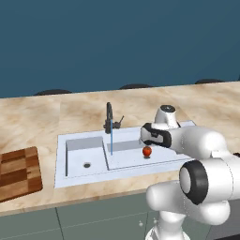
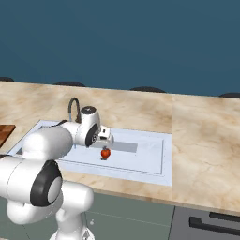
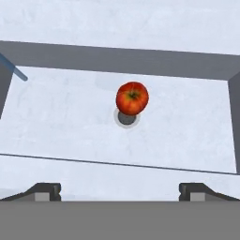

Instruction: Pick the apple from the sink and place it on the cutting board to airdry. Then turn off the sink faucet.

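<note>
The apple (image 3: pixel 132 97) is seen in the sink (image 1: pixel 84 140), partly over the larger basin's drain (image 3: pixel 126 117). The cutting board (image 1: pixel 18 172) is shown at 9 o'clock in the left base view. The gripper (image 3: pixel 120 191) is held wide open, empty.

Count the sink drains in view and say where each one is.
2. One drain sits in the small basin on the left of the sink. The other drain lies in the larger basin, partly covered by the apple.
</note>
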Motion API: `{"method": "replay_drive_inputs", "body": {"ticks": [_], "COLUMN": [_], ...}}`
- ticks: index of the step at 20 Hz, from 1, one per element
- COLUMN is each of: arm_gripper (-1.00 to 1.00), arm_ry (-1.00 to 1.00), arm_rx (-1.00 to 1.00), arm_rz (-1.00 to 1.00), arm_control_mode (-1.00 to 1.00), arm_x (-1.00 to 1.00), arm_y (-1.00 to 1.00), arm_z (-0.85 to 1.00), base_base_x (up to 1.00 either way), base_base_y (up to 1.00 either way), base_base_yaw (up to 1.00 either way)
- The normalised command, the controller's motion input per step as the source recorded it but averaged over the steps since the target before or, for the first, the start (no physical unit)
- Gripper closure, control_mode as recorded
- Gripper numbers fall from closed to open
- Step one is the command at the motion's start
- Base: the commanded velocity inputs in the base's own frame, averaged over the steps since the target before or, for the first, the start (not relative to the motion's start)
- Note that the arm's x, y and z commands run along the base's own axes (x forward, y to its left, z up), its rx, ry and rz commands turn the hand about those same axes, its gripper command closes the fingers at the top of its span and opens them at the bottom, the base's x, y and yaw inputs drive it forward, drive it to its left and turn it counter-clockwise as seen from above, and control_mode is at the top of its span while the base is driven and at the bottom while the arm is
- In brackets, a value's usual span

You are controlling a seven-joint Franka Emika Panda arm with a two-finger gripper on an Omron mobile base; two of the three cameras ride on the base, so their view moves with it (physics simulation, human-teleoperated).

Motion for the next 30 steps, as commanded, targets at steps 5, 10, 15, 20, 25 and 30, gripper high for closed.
{"method": "replay_drive_inputs", "body": {"ticks": [5,10,15,20,25,30], "arm_gripper": [-1.0,-1.0,-1.0,-1.0,-1.0,-1.0], "arm_ry": [0.0,0.0,0.0,0.0,0.0,0.0], "arm_rx": [0.01,0.01,0.01,0.01,0.0,0.0], "arm_rz": [0.0,0.0,0.0,0.0,0.0,0.0], "arm_control_mode": [-1.0,-1.0,-1.0,-1.0,-1.0,-1.0], "arm_x": [0.16,0.14,0.16,0.16,0.17,0.22], "arm_y": [0.0,-0.01,-0.02,-0.02,-0.02,0.0], "arm_z": [-0.21,-0.19,-0.17,-0.16,-0.14,-0.16], "base_base_x": [0.0,0.0,0.0,0.0,0.0,0.0], "base_base_y": [0.0,0.0,0.0,0.0,0.0,0.0], "base_base_yaw": [0.0,0.0,0.0,0.0,0.0,0.0]}}
